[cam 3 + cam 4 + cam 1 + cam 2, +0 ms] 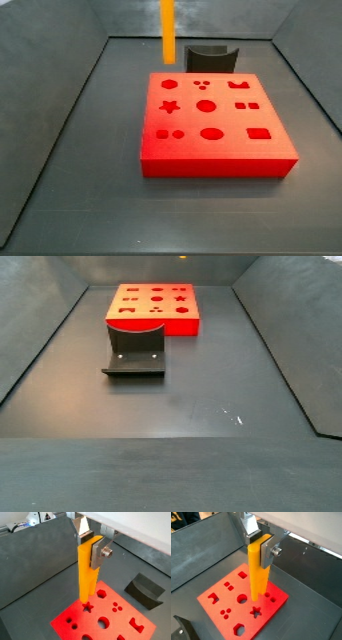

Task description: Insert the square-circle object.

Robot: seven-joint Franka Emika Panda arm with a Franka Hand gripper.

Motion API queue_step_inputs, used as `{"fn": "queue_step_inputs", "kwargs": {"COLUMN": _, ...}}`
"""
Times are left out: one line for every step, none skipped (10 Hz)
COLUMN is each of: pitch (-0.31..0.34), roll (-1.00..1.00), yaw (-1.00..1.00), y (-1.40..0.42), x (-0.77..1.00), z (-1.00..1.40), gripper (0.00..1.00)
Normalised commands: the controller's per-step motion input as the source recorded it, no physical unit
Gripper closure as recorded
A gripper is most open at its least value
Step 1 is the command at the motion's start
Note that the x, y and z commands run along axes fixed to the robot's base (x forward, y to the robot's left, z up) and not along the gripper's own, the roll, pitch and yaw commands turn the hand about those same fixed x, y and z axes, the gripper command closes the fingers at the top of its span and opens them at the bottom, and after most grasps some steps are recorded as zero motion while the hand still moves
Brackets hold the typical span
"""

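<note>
In both wrist views the gripper [95, 548] [264, 547] has its jaws pinching the top of the long slim orange-yellow plastic peg [87, 574] [257, 572], which hangs upright above the flat red plastic block with shaped holes [100, 619] [238, 604]. A small dark grey curved block [145, 589] sits just beside the red block on the dark tabletop [33, 567].

In a side view the peg [167, 30] hangs over the red block's [214, 125] far edge, apparently clear of it; the grey block [210, 57] lies behind.

In a side view the red block [154, 306] rests toward the tabletop's [174, 416] far edge, the grey block [135, 351] nearer.
</note>
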Motion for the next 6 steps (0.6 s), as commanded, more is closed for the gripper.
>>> {"fn": "queue_step_inputs", "kwargs": {"pitch": 0.0, "roll": 0.0, "yaw": 0.0, "y": 0.0, "x": 0.0, "z": -0.02, "gripper": 1.0}}
{"fn": "queue_step_inputs", "kwargs": {"pitch": 0.0, "roll": 0.0, "yaw": -0.3, "y": 0.0, "x": 0.0, "z": -0.25, "gripper": 1.0}}
{"fn": "queue_step_inputs", "kwargs": {"pitch": -0.133, "roll": -0.07, "yaw": -0.65, "y": -0.13, "x": 0.0, "z": -0.5, "gripper": 1.0}}
{"fn": "queue_step_inputs", "kwargs": {"pitch": -0.104, "roll": 0.0, "yaw": -0.9, "y": -0.24, "x": 0.0, "z": -0.39, "gripper": 1.0}}
{"fn": "queue_step_inputs", "kwargs": {"pitch": 0.0, "roll": 0.0, "yaw": -0.84, "y": -0.36, "x": 0.01, "z": -0.07, "gripper": 1.0}}
{"fn": "queue_step_inputs", "kwargs": {"pitch": 0.0, "roll": -0.02, "yaw": -0.82, "y": -0.37, "x": 0.0, "z": -0.03, "gripper": 1.0}}
